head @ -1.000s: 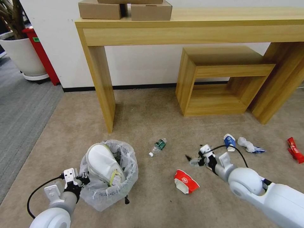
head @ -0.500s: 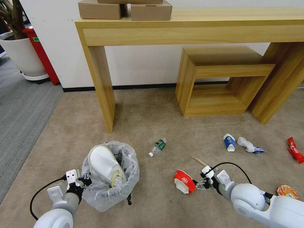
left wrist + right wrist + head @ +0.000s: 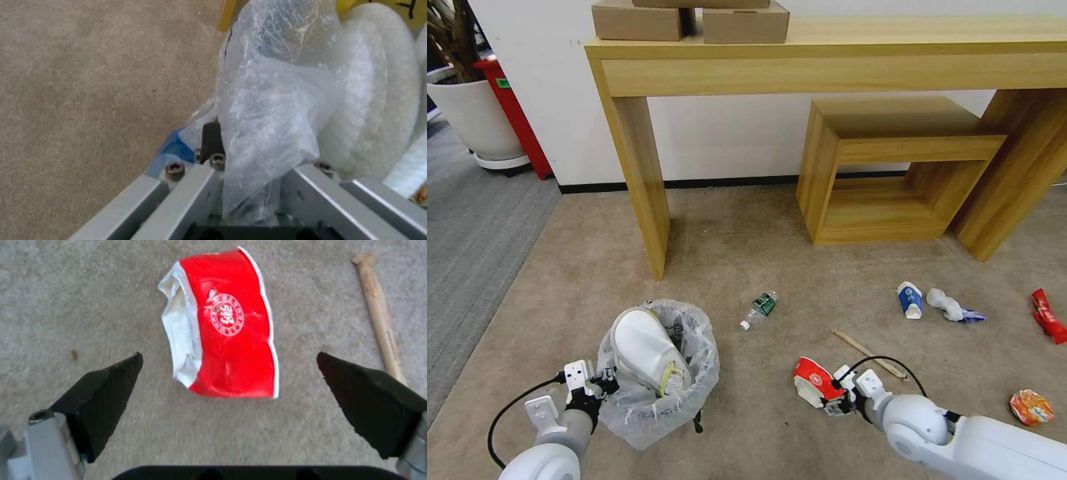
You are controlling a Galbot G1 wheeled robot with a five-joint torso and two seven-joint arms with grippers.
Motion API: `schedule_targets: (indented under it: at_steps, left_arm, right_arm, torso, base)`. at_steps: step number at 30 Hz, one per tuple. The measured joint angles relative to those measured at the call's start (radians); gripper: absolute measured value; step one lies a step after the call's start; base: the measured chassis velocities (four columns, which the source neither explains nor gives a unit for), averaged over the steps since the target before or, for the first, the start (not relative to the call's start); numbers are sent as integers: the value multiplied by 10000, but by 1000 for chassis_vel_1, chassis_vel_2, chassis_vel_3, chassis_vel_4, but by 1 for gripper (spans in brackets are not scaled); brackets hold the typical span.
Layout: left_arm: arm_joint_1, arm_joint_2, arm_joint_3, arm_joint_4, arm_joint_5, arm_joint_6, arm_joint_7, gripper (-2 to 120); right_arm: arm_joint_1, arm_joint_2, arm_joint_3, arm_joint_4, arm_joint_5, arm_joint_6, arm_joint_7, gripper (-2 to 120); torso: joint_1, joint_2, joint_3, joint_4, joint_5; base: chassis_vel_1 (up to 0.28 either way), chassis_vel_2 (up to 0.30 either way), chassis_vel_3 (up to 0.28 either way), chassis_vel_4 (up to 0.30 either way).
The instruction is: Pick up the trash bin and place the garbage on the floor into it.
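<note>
Left gripper (image 3: pixel 602 385) low at near left, pinching the bag-lined rim of the trash bin (image 3: pixel 657 373). A white slipper (image 3: pixel 642 348) sticks out of the bin. Right gripper (image 3: pixel 832 399) down at the floor (image 3: pixel 740 253), just beside a crushed red cup (image 3: pixel 812 383). Wooden stick (image 3: pixel 868 353) beyond it. Green-labelled bottle (image 3: pixel 760 308) lies mid-carpet. Blue-white cup (image 3: pixel 910 299), crumpled tissue (image 3: pixel 947 303), red wrapper (image 3: pixel 1048 316) and orange wrapper (image 3: pixel 1031 407) scattered right.
</note>
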Motion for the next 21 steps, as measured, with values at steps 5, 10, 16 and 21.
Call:
schedule_targets:
  at_steps: [5, 10, 16, 21]
  left_arm:
    - [-15, -32, -1, 39, 4, -9, 0, 1]
    - [-65, -88, 12, 106, 5, -21, 1, 1]
    - [-63, -127, 34, 108, 8, -57, 3, 1]
    - [-37, -132, 27, 101, 7, -71, 6, 1]
  right_arm:
    - [124, 272, -180, -452, -169, 130, -94, 92]
    - [202, 707, -359, -1102, -326, 372, -142, 89]
    - [237, 1185, -580, -1708, -532, 659, -216, 72]
    - [237, 1499, -687, -1991, -626, 803, -196, 58]
  torso:
    - [0, 0, 0, -1, 0]
    - [0, -1, 0, -1, 0]
    - [0, 0, 0, -1, 0]
    - [0, -1, 1, -1, 1]
  base:
    - [0, 0, 0, 0]
    - [0, 0, 0, 0]
    - [0, 0, 0, 0]
    - [0, 0, 0, 0]
